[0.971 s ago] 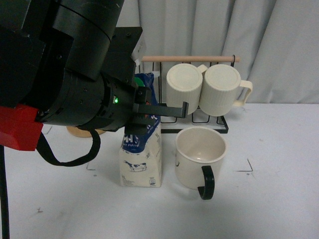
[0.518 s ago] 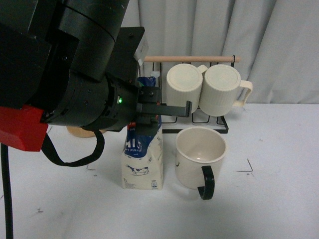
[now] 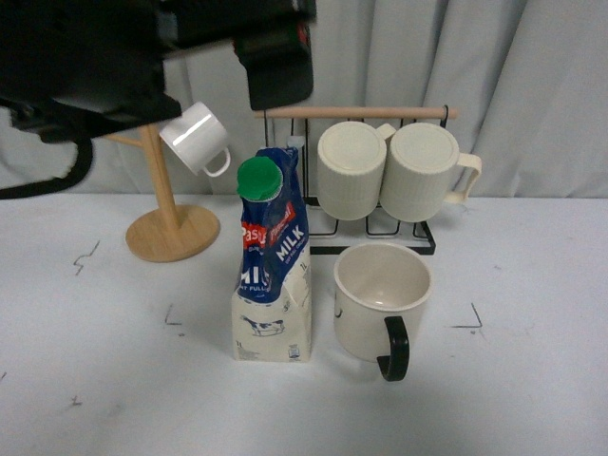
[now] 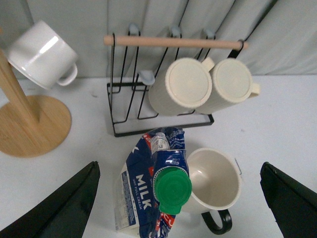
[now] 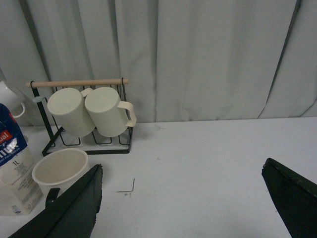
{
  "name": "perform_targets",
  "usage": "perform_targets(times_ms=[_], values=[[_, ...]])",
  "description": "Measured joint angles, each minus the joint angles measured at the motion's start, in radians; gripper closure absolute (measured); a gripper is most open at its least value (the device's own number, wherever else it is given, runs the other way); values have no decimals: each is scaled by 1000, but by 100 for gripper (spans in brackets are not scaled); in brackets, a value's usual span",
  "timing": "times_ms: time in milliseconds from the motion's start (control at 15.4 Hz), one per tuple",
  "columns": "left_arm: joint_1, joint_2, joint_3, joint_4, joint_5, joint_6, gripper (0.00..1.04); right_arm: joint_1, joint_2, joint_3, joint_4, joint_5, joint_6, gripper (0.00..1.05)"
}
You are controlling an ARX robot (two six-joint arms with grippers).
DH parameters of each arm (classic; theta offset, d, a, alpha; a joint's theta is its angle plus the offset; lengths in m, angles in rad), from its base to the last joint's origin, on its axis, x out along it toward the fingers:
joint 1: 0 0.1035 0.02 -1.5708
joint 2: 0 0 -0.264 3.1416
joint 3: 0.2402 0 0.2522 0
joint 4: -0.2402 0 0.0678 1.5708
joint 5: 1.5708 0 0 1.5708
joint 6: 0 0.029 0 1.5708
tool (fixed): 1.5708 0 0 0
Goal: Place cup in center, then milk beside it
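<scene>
The milk (image 3: 271,271), a blue and white carton with a green cap, stands upright on the white table. It is just left of the cup (image 3: 380,299), a cream mug with a black handle that points toward me. The two stand close together, and I cannot tell whether they touch. My left arm (image 3: 114,57) is raised at the top left. In the left wrist view my left gripper (image 4: 178,167) is open high above the milk (image 4: 148,193) and the cup (image 4: 213,181), holding nothing. My right gripper (image 5: 182,166) is open and empty over bare table, right of the cup (image 5: 60,171).
A black wire rack (image 3: 418,237) with a wooden bar holds two ribbed cream mugs (image 3: 385,171) behind the cup. A wooden mug tree (image 3: 171,228) with a small white cup (image 3: 195,138) stands at the back left. Corner marks (image 3: 470,323) are drawn on the table. A curtain hangs behind.
My left arm has let go of the milk and risen up and away to the top left. The carton now stands free and fully visible beside the cup.
</scene>
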Motion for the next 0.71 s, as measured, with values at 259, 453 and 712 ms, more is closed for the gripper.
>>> perform_targets(times_ms=[259, 453, 712], values=[[257, -401, -143, -52, 24, 76, 7, 0, 0, 0, 0, 0, 0, 6], [326, -538, -372, 285, -37, 231, 36, 0, 0, 0, 0, 0, 0, 6], [375, -658, -586, 359, 12, 269, 84, 0, 0, 0, 0, 0, 0, 6]])
